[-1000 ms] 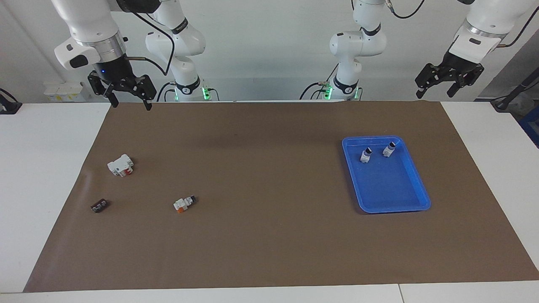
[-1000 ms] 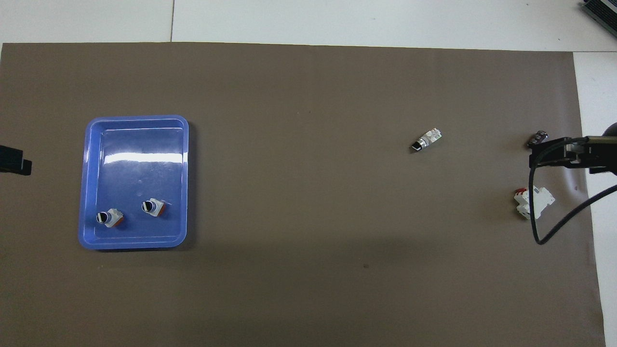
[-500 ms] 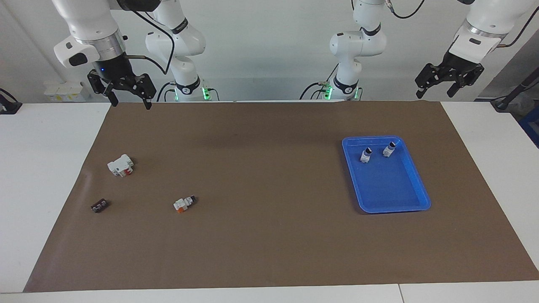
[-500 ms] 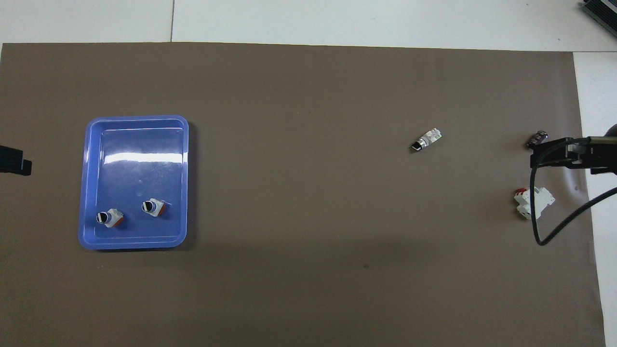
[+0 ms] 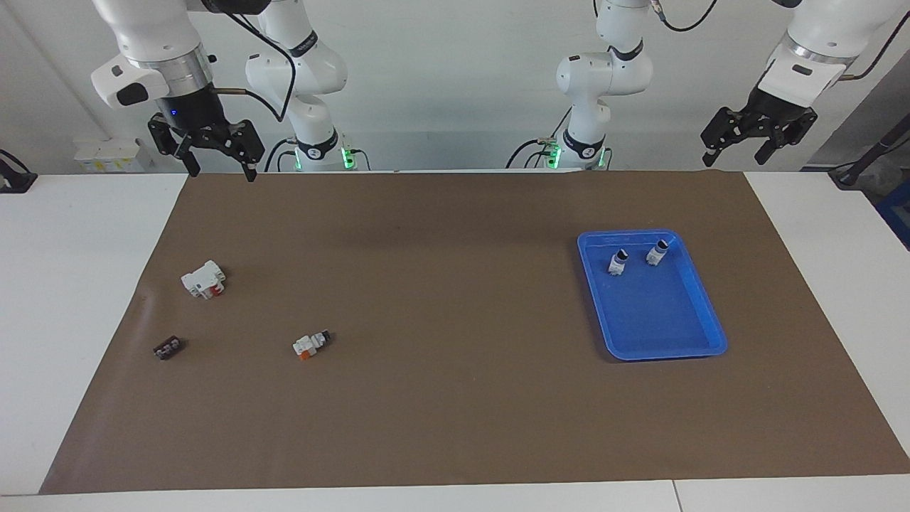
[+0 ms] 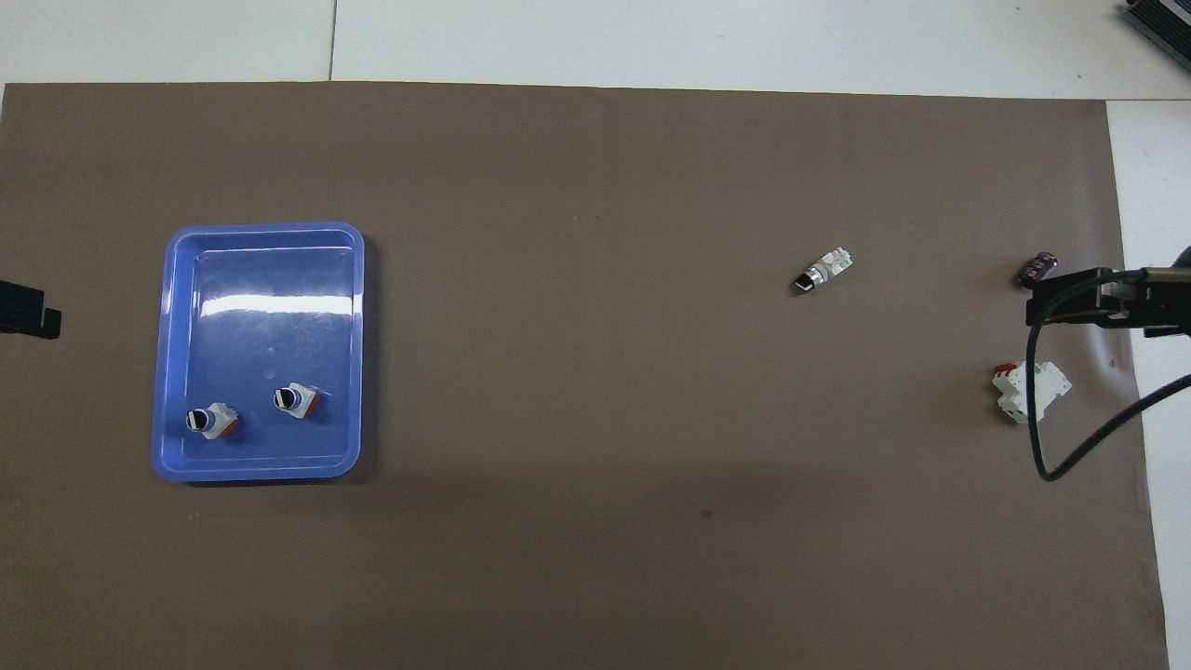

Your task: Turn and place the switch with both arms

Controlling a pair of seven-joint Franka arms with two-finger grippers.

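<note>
The switch (image 5: 311, 345), white with an orange section and a black tip, lies on its side on the brown mat toward the right arm's end; it also shows in the overhead view (image 6: 821, 273). My right gripper (image 5: 220, 174) hangs open and empty, high over the mat's right-arm end, well apart from the switch. My left gripper (image 5: 736, 158) is open and empty, raised over the table's left-arm end, and waits there.
A blue tray (image 5: 661, 313) toward the left arm's end holds two upright white pieces with black tips (image 5: 617, 262) (image 5: 657, 252). A larger white block with red parts (image 5: 204, 279) and a small dark part (image 5: 168, 348) lie near the mat's right-arm end.
My right gripper has risen slightly. The left gripper and all the parts on the mat have stayed put.
</note>
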